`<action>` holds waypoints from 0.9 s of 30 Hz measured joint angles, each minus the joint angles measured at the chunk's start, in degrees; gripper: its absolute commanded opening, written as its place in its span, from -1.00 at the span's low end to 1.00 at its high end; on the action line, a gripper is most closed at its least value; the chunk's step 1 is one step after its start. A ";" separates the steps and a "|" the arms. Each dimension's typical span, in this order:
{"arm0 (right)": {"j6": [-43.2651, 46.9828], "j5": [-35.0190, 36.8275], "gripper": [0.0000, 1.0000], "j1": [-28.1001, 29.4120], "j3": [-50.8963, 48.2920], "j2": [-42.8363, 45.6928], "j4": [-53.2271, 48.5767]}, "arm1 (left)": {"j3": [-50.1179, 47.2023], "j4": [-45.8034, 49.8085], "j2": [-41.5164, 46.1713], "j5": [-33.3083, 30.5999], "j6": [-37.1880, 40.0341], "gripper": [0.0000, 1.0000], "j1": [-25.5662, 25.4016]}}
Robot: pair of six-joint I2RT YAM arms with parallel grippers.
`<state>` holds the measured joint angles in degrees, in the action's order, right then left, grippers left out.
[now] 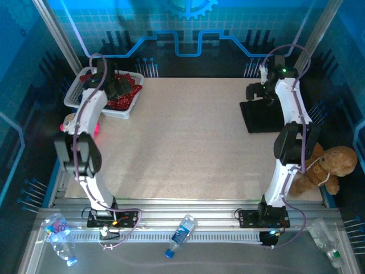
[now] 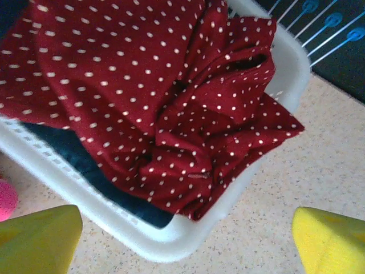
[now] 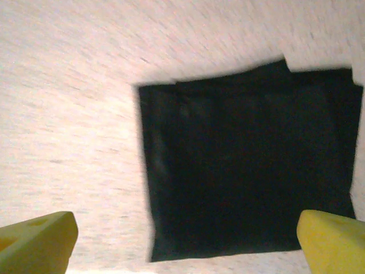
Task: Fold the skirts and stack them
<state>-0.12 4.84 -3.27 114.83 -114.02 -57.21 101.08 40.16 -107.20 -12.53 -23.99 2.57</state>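
- Speckled beige surface point(image 1: 188, 142); blue-lit walls point(image 1: 188, 34) behind.
- Left wrist: red white-dotted skirt point(image 2: 159, 97) heaped in white mesh basket point(image 2: 288, 63); left claw point(image 2: 185, 245) released.
- Right wrist: folded black skirt point(image 3: 251, 165); right claw point(image 3: 185, 245) released.

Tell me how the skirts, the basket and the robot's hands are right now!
red skirt, crumpled in the basket, corner over the rim.
dark blue skirt, under the red one.
black skirt, folded flat on the table.
basket, upright, holding skirts.
left gripper, open above the basket.
right gripper, open above the black skirt.

Red skirt point(image 2: 142, 85): white dots. Black skirt point(image 3: 245, 165): plain. Basket point(image 2: 171, 244): white.
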 measured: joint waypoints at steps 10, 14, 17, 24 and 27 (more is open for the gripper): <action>-4.59 -9.68 1.00 7.91 -12.48 6.49 5.40 | 28.13 3.85 -24.20 0.35 2.49 0.63 0.00; -5.64 -11.15 1.00 8.59 -13.03 6.88 5.86 | 32.50 2.56 -29.07 0.57 4.26 0.01 0.00; -6.38 -11.39 1.00 8.57 -13.27 8.00 6.36 | 33.68 2.27 -31.17 1.36 5.44 -0.65 0.00; -9.66 -11.58 1.00 8.57 -15.04 11.54 9.40 | 32.48 1.51 -29.27 3.15 7.67 -1.00 0.00; -12.22 -11.10 1.00 8.57 -19.32 15.23 13.66 | 29.77 0.96 -24.15 4.37 8.33 -1.00 0.00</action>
<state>-12.34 -6.26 5.30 95.50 -98.78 -43.55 130.85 41.12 -131.35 -8.16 -15.66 2.57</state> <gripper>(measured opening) 0.998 0.061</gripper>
